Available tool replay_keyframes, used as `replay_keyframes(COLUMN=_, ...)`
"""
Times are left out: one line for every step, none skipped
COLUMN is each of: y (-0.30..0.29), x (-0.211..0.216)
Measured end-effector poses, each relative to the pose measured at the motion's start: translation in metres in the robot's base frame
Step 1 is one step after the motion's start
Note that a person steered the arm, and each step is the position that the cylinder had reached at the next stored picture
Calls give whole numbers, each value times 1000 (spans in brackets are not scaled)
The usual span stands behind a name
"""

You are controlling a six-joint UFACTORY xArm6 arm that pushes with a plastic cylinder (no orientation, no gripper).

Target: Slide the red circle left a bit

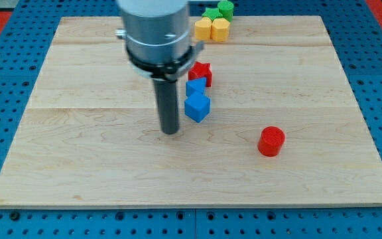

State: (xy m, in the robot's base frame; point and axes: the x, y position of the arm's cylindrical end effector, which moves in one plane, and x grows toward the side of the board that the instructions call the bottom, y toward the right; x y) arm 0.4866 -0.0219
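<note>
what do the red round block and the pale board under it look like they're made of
The red circle block looks like matte painted wood or plastic: flat uniform colour, no glare; which one is unclear. The pale board looks like unfinished light wood, with visible grain streaks and plank seams running across it.

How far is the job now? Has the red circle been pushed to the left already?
Nothing looks done: the red circle stands alone toward the view's lower right, untouched. In hand: my tip rests well to its left, beside the blue cube. Left: bring my tip round to the circle's right side, then push it a little leftward.
</note>
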Motion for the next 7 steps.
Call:
replay_keyframes(y=67, x=0)
replay_keyframes(y=135, x=0)
replay_keyframes(y=202, x=0)
replay_keyframes(y=249, x=1)
replay_keyframes(y=255, x=14)
replay_keyframes(y=247, x=21)
replay_keyframes(y=229, x=21)
